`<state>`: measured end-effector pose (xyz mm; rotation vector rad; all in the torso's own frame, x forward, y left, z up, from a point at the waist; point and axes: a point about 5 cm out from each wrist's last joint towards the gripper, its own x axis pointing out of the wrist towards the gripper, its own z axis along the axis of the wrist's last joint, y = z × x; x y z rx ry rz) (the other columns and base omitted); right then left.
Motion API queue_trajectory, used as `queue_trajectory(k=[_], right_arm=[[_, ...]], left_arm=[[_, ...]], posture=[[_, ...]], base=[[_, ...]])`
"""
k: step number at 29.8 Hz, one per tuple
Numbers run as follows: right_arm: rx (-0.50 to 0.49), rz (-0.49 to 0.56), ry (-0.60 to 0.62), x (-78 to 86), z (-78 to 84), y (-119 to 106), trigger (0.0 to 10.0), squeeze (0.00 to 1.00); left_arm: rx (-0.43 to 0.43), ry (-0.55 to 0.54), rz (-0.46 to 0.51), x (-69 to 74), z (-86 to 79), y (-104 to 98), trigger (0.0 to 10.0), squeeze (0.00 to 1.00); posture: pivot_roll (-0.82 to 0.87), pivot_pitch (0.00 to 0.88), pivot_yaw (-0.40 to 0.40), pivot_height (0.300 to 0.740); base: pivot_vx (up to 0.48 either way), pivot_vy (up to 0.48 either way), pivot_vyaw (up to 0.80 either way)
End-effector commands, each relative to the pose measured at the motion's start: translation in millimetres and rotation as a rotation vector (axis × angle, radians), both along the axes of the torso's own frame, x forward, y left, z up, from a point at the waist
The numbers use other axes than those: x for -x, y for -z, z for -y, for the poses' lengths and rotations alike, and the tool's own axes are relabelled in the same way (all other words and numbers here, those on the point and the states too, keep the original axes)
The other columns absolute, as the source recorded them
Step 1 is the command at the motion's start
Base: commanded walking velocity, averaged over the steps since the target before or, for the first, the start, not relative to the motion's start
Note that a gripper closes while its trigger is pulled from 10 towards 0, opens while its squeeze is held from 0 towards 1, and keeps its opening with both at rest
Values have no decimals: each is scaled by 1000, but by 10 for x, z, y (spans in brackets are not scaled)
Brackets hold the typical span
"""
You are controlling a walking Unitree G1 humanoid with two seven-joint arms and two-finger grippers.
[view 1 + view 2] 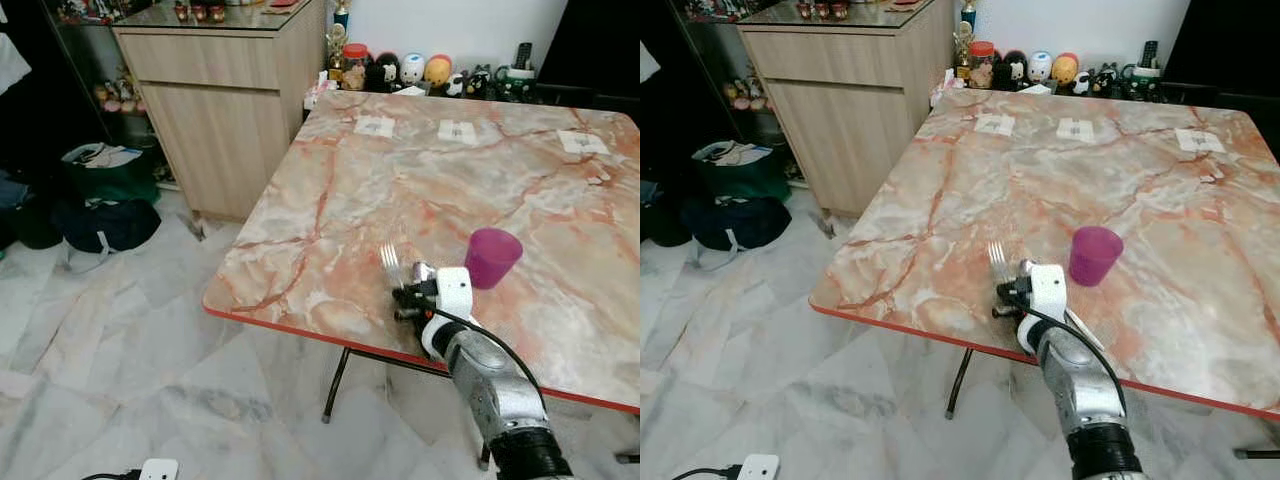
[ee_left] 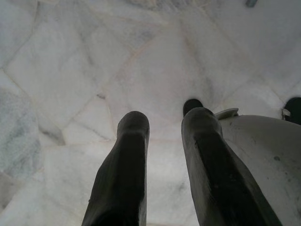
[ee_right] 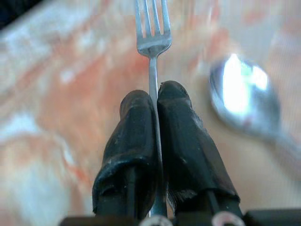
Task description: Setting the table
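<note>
Right jaws [image 3: 155, 96] pinching thin silver metal fork [image 3: 151, 33], tines pointing ahead over pink marble worktop [image 1: 330, 190]; shiny silver spoon [image 3: 244, 96] beside, purple plastic cup [image 1: 492, 257] near. Left jaws [image 2: 164, 127] hanging spread over floor.

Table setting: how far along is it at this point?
Done: a purple cup stands on the marble table, and a spoon lies there beside the fork. In hand: the right gripper is shut on a fork, tines pointing away, over the near edge. Left: releasing the fork. The left gripper hangs open over the floor.
</note>
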<state>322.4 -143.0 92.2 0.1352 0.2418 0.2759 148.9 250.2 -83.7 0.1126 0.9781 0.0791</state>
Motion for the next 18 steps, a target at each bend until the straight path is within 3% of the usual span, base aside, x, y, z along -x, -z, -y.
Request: queue_trajectory(k=[1,3,8,13,18], right_arm=[[11,66,19,-2,12,-87,10000,0],[27,149,80,14,28,-173,10000,0],[-1,236,181,68,78,-283,10000,0],[132,456,282,231,206,-582,10000,0],[112,512,328,263,297,-719,10000,0]], left_arm=[[-5,-7,-30,62,-20,22,10000,0],[-7,-6,-31,64,-18,24,10000,0],[-7,-8,-30,68,-17,26,10000,0],[-9,-5,-28,68,-15,25,10000,0],[-8,2,-28,67,-11,26,10000,0]], posture=[[-58,35,28,740],[-57,35,26,740],[-57,36,22,740],[-67,40,21,740],[-77,40,21,740]], base=[[0,0,0],[0,0,0],[0,0,0],[0,0,0],[0,0,0]])
